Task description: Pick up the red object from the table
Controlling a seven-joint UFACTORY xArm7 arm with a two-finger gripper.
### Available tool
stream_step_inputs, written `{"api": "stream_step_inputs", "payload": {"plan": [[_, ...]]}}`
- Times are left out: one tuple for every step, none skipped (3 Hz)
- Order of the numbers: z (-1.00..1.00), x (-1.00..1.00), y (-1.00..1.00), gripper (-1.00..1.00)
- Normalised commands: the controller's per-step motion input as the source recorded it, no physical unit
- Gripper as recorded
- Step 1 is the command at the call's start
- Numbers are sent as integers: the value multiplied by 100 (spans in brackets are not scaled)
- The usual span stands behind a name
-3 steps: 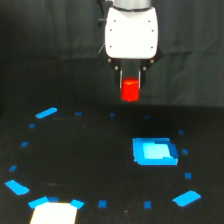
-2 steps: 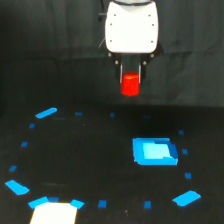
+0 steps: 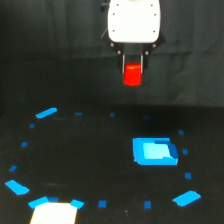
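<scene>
The red object (image 3: 132, 75) is a small bright red-orange block held between the two thin fingers of my gripper (image 3: 132, 67). The gripper hangs below the arm's white body (image 3: 134, 21) at the top middle of the exterior view. It is shut on the red object and holds it high above the black table (image 3: 90, 165), clear of the surface.
A flat blue rectangular patch (image 3: 154, 151) lies on the table below and to the exterior view's right of the gripper. Small blue tape marks ring the table. A white patch (image 3: 54, 212) sits at the bottom left. A dark curtain hangs behind.
The gripper has risen a little further with the red object in it. The object stays held between the fingers.
</scene>
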Motion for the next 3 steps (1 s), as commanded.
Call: {"api": "stream_step_inputs", "payload": {"plan": [[80, 3, 20, -100], [73, 11, 21, -100], [-7, -13, -33, -75]]}}
